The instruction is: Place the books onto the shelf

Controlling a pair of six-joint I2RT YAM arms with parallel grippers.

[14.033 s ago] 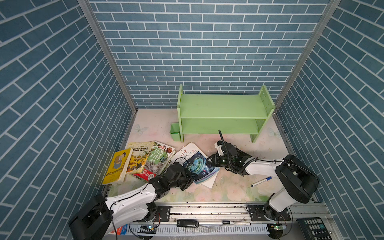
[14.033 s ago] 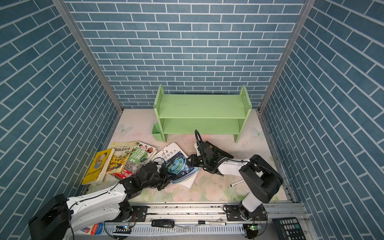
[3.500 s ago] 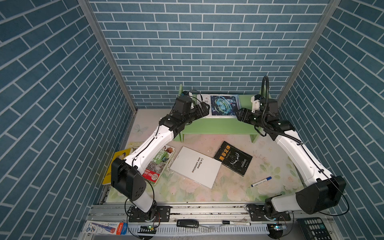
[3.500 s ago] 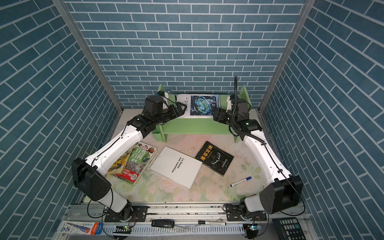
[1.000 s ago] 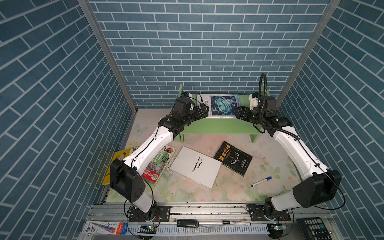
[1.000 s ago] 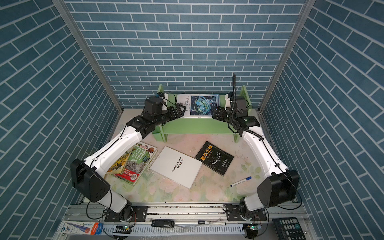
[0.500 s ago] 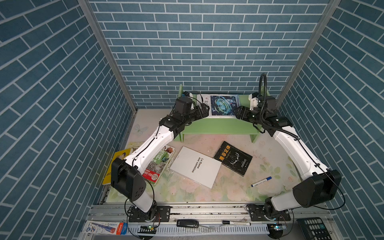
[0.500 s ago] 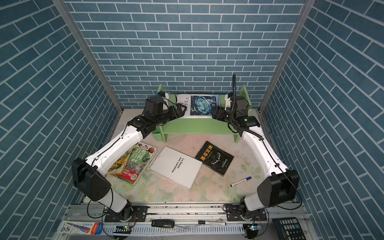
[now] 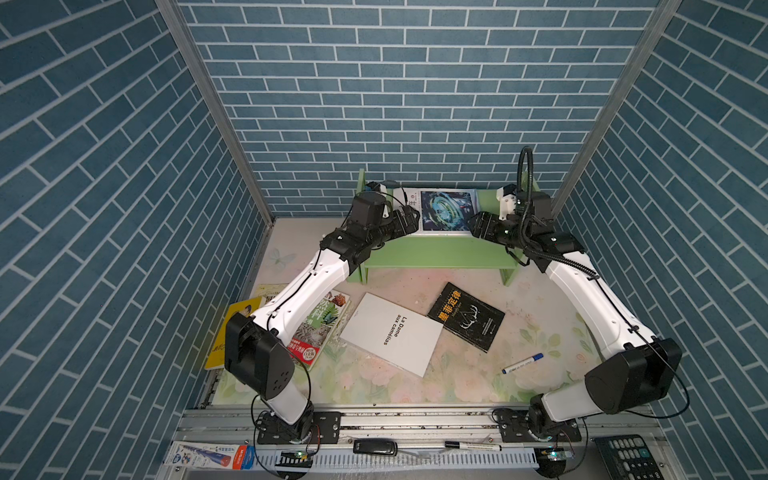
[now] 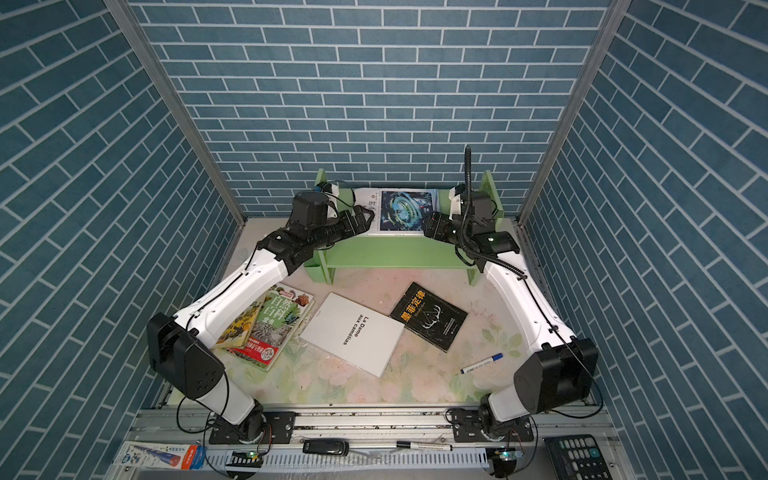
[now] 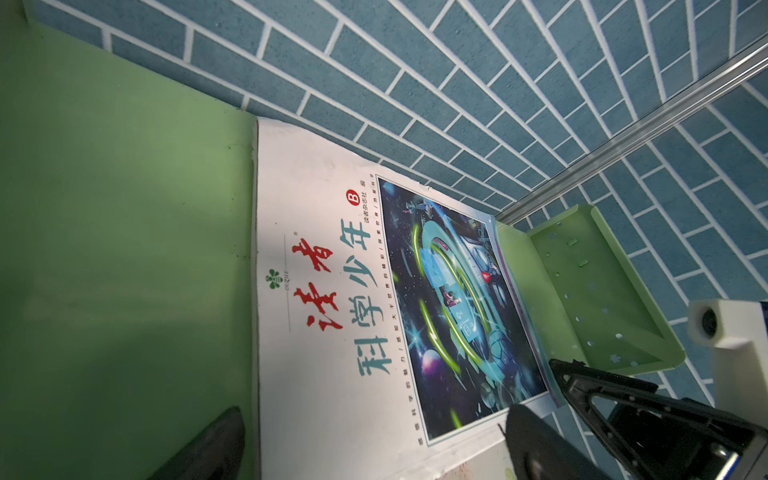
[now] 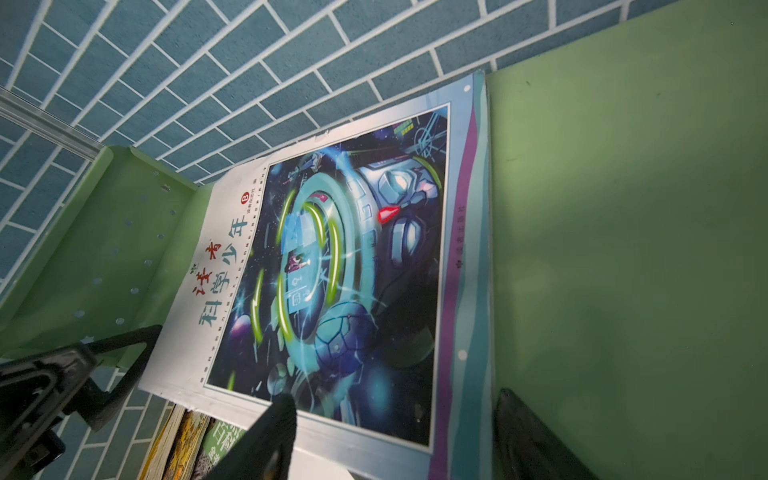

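The white book with the blue sci-fi picture lies flat on the top tier of the light green shelf. My left gripper stands open at its left edge. My right gripper stands open at its right edge. On the table lie a plain white book, a black book with orange characters, a green botanical book and yellow books partly under the left arm.
A blue-capped marker pen lies on the table at the front right. A small green cup-box hangs on the shelf's left side. Brick-patterned walls close in on three sides. A remote and small items sit on the front rail.
The sci-fi book, earlier on the table between both grippers, now lies on the shelf's top tier. Over the last second neither arm has visibly moved.
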